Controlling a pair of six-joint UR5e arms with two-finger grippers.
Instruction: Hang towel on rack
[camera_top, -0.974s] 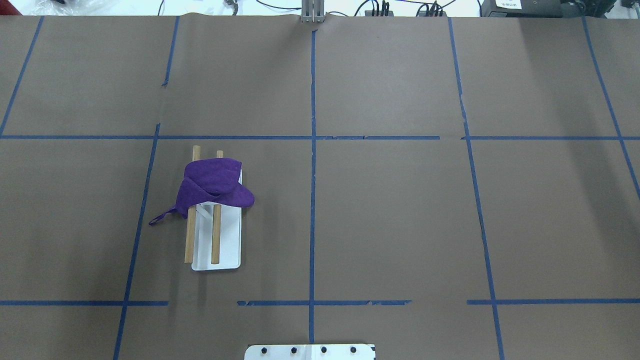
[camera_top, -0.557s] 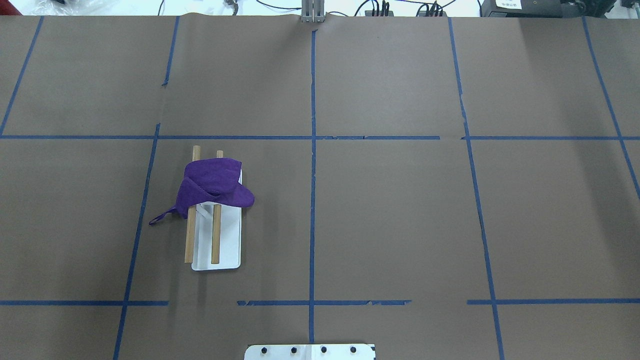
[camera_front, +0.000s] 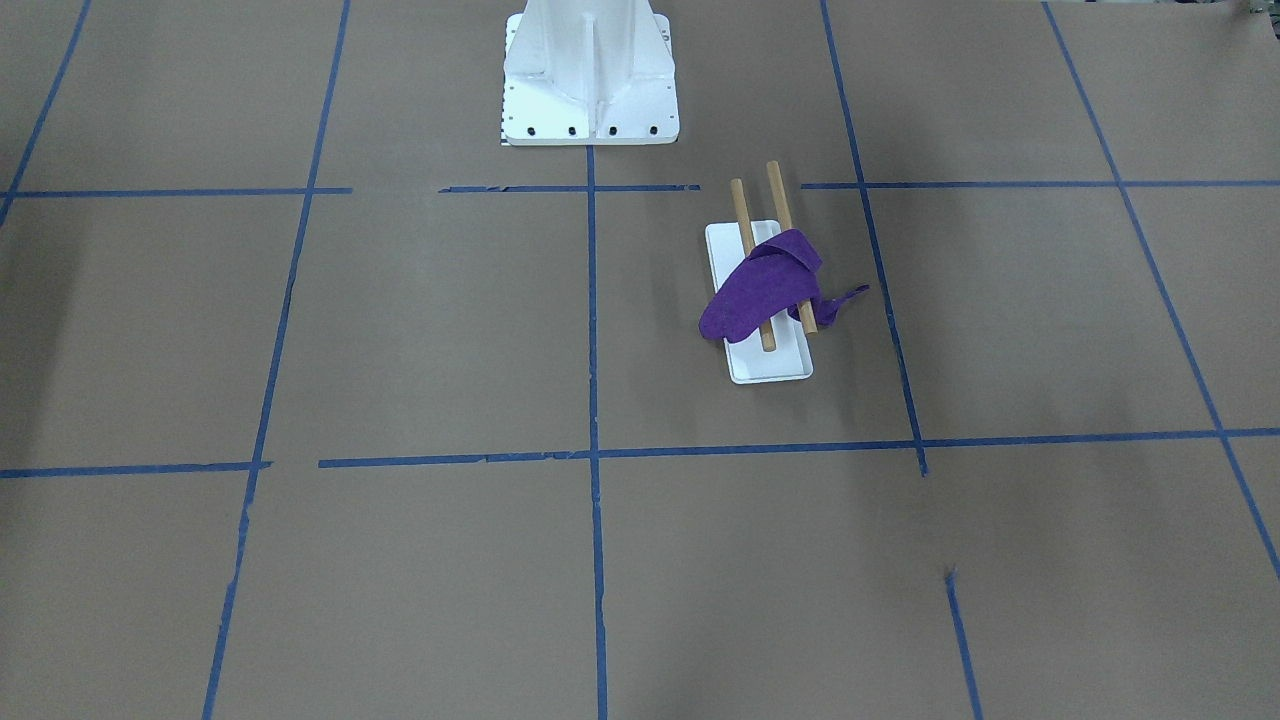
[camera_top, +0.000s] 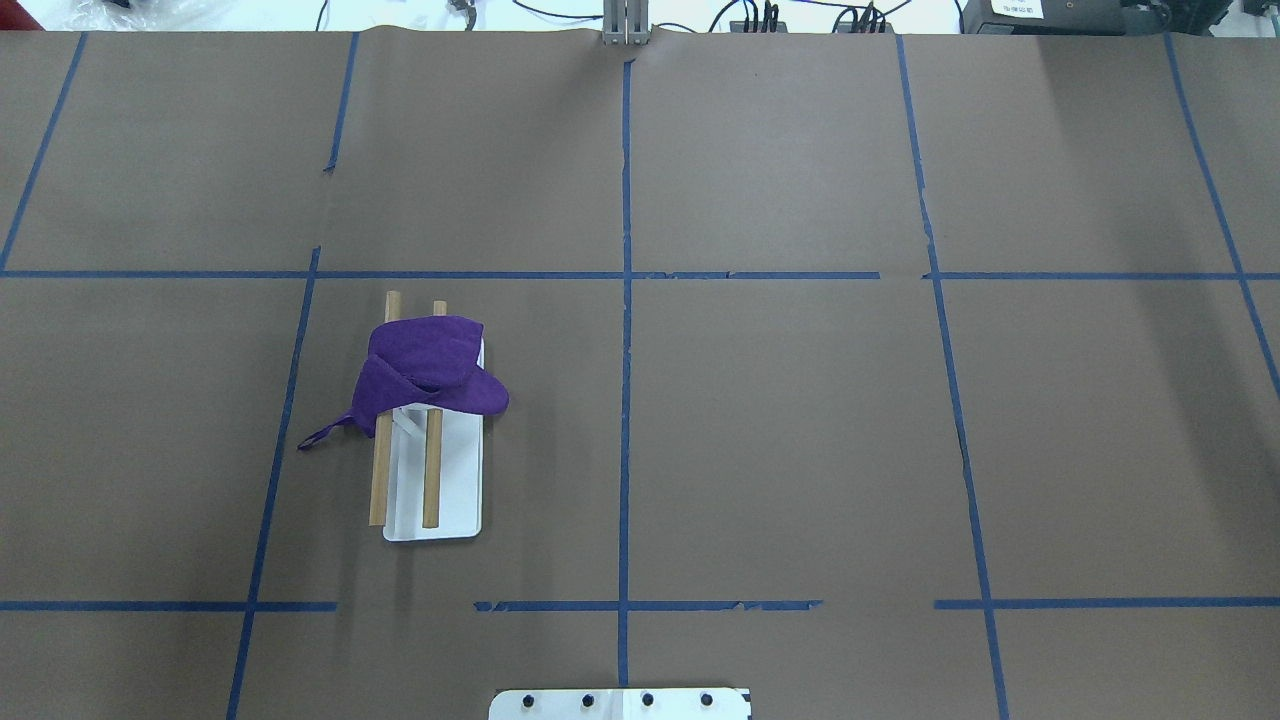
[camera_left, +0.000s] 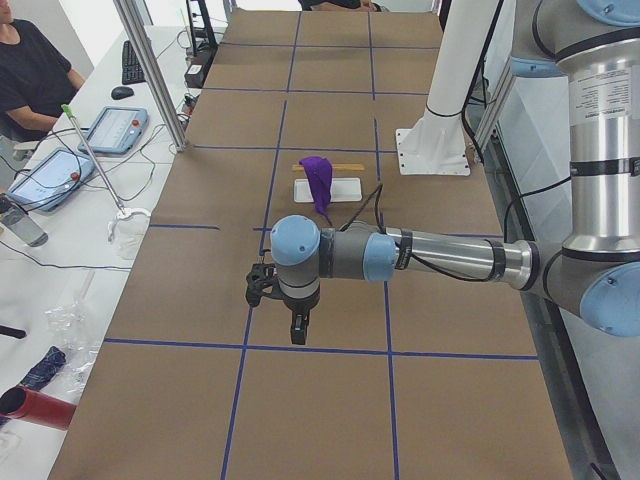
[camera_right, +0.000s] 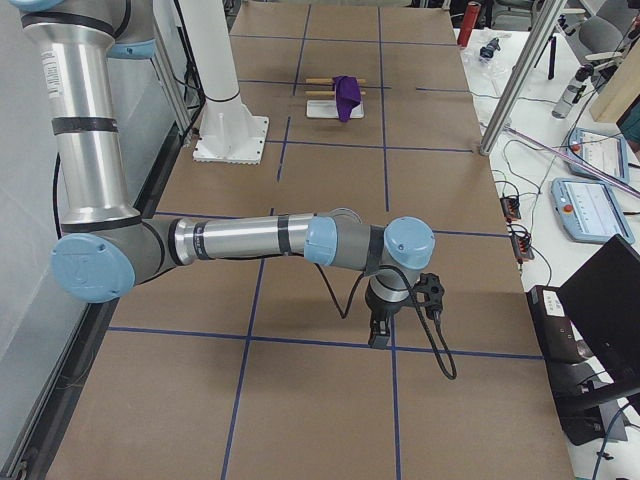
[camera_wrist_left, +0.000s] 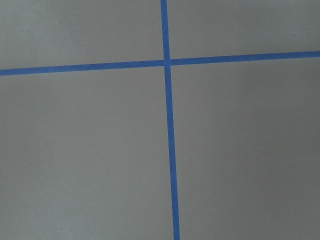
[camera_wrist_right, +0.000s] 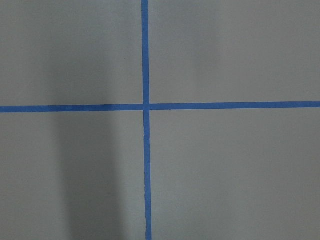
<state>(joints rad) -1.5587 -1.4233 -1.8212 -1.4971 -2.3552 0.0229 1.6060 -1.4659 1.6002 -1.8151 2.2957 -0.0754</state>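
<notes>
Since a second ago nothing is being moved: the crumpled deep-purple cloth towel (camera_top: 425, 365) is being borne on the white-based wooden-dowel rack (camera_top: 456, 500), well apart from the left claw (camera_left: 298, 328) and right claw (camera_right: 380, 338), whose spread cannot be told; hanging seems done.

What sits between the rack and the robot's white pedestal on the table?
No object: in the front-facing view, only bare brown paper crossed by a blue tape line lies between the rack and the pedestal.
</notes>
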